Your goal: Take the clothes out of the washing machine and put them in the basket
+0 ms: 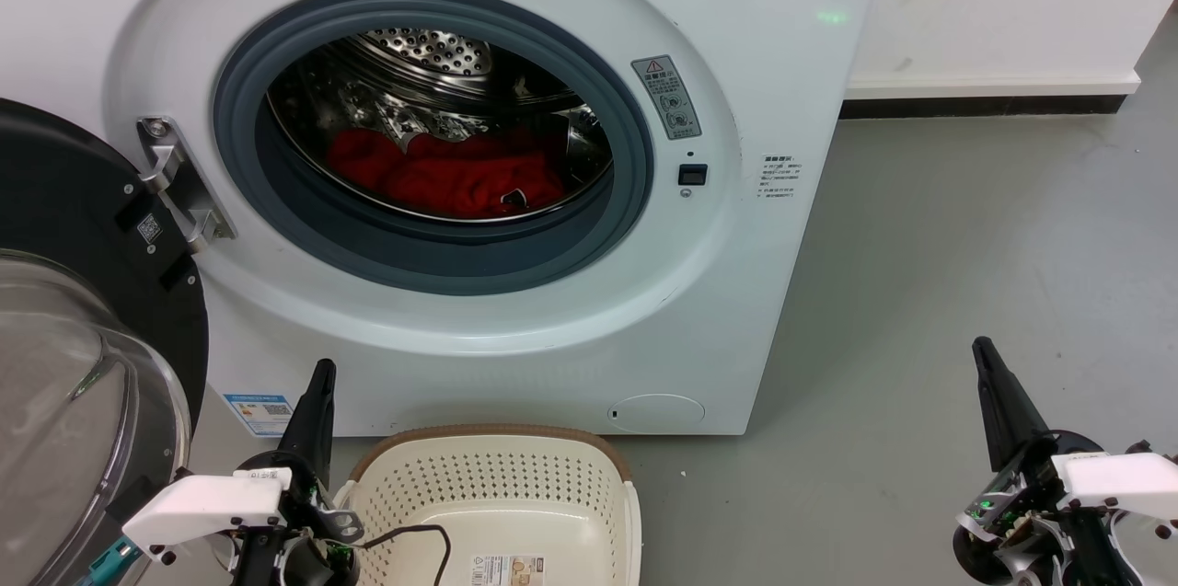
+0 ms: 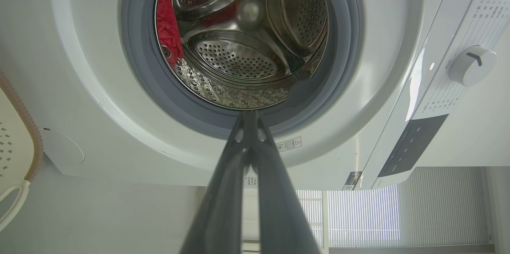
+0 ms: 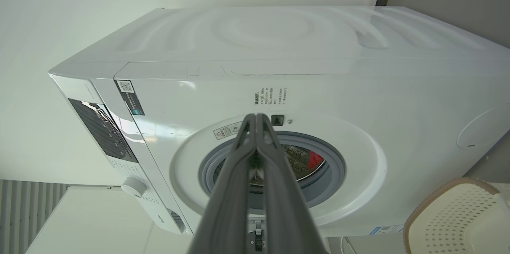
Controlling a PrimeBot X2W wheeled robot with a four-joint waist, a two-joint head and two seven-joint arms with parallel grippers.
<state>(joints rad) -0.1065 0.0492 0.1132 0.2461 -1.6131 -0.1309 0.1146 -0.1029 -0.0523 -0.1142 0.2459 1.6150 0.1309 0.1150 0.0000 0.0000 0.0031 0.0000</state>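
Closest to the head camera, the left gripper (image 1: 321,376) rises at about 7 o'clock, its two dark fingers pressed together into a single point with nothing between them. Its tip stands before the lower front panel of the washing machine (image 1: 755,292), though whether it touches I cannot tell. At roughly 4 o'clock the right gripper (image 1: 985,356) is likewise closed to a point and empty, over the grey floor (image 1: 966,227) and well apart from the machine. Both wrist views agree: each pair of fingers meets at the tips. Between the grippers, at 6 o'clock, the cream basket (image 1: 497,431) with its brown rim sits on the floor just in front of the machine, close beside the left gripper's wrist. Red clothes (image 1: 451,174) lie heaped at the bottom of the perforated steel drum (image 1: 428,52), at about 11 o'clock, behind the grey porthole seal (image 1: 633,190). At 9 o'clock the black-framed glass door (image 1: 64,190) hangs swung open.
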